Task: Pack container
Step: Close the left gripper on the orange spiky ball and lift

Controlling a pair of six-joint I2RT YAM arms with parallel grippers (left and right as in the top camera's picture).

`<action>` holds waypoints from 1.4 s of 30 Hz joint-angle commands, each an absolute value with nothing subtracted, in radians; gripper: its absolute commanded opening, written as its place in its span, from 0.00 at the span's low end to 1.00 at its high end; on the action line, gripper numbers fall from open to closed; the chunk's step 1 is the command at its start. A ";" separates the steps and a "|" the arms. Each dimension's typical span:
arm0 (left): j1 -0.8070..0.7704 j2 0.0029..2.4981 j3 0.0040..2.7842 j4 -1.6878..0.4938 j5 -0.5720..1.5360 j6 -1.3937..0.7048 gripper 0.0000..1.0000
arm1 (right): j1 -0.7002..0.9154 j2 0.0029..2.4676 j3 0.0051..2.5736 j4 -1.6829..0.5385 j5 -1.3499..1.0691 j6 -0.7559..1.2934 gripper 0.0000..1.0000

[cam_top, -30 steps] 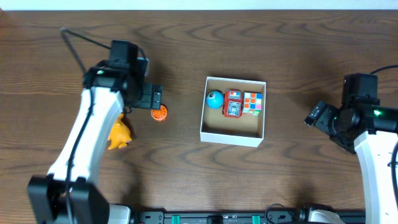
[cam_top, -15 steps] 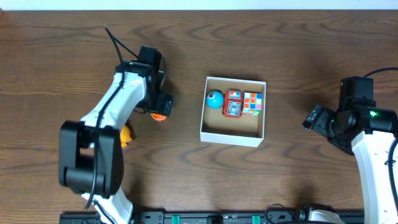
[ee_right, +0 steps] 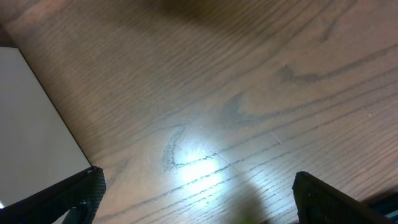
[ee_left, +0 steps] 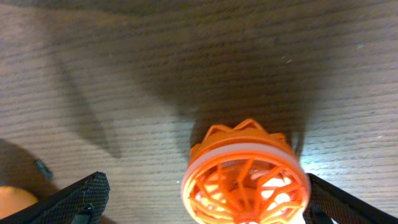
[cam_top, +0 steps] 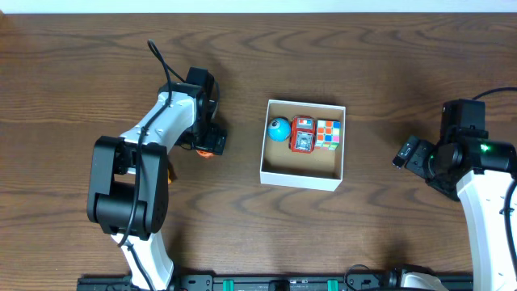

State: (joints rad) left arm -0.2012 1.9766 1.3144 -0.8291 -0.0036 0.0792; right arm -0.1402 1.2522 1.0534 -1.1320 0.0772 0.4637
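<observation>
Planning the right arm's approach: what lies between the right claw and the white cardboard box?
Nothing: in the overhead view only bare brown wooden tabletop separates the right claw from the shallow square white cardboard box.

Container (cam_top: 300, 165): square, shallow white cardboard box with thin white walls and a tan-brown floor. It sits flat and open-topped on the worktop (cam_top: 388, 73), slightly right of centre. The far row inside holds a blue ball (cam_top: 279, 128), a red toy (cam_top: 303, 134) and a colour cube (cam_top: 327, 134), side by side. The near half of the floor is bare.
</observation>
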 commanded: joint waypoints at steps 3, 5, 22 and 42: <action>-0.205 2.003 1.326 -0.814 0.030 0.085 0.98 | -0.147 1.257 1.051 -1.130 0.074 0.454 0.99; -0.208 2.011 1.326 -0.811 0.030 0.086 0.98 | -0.147 1.257 1.051 -1.130 0.074 0.447 0.99; -0.215 2.020 1.326 -0.830 0.041 0.074 0.70 | -0.147 1.257 1.051 -1.132 0.074 0.447 0.99; -0.218 1.918 1.388 -0.857 0.041 0.074 0.43 | -0.147 1.257 1.051 -1.133 0.074 0.429 0.99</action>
